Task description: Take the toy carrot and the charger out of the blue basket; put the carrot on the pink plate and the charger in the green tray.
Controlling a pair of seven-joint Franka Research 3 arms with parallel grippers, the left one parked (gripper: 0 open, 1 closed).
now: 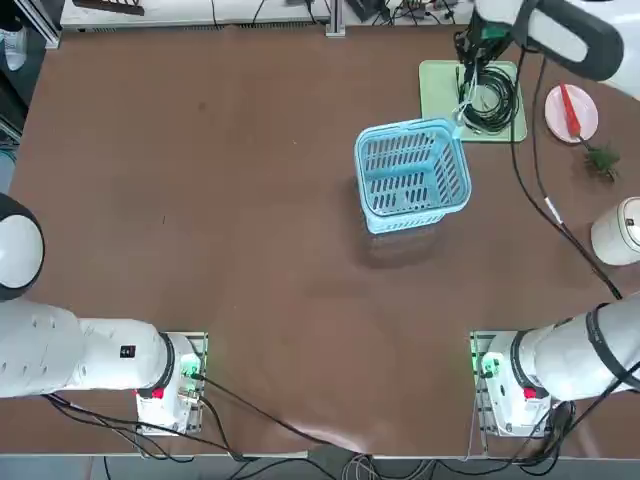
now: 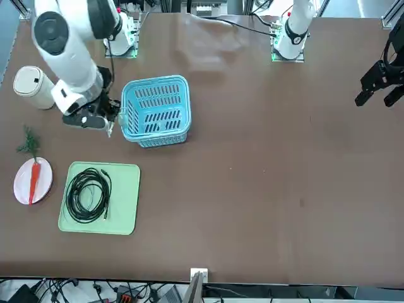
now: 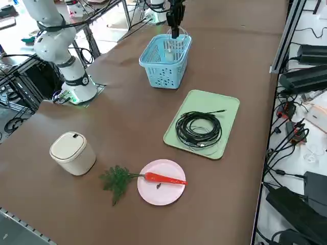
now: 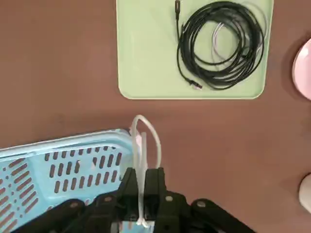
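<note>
1. Hidden or hard to read: in the top view the right claw (image 1: 467,95) is partly covered by its own arm, and the charger's plug block is hard to make out except in the right side view, where it hangs below the claw; a thin white cable loop shows too. The pink plate (image 4: 303,68) is cut off at the wrist picture's edge.
2. Blue basket (image 2: 155,110): a light blue rectangular basket with slatted, see-through walls, standing upright near the middle of the tabletop (image 2: 265,189); nothing can be made out inside it.
3. Right claw (image 4: 142,182): it hangs at the basket's corner nearest the green tray, its two fingers pinched narrowly together on the charger (image 4: 146,141) cable, which rises between them as a slim white loop just beside the basket rim, clear of the tabletop.
4. Green tray (image 2: 126,208): a pale green flat rectangle with rounded corners, near the basket and apart from it; a black coiled cable (image 2: 88,194) lies in it.
5. Toy carrot (image 3: 164,179): a slim red-orange stick lying across the pink plate, its dark green leafy tuft reaching past the rim onto the tabletop.
6. White cylinder (image 3: 72,153): it stands apart from the plate, near the tuft.
</note>
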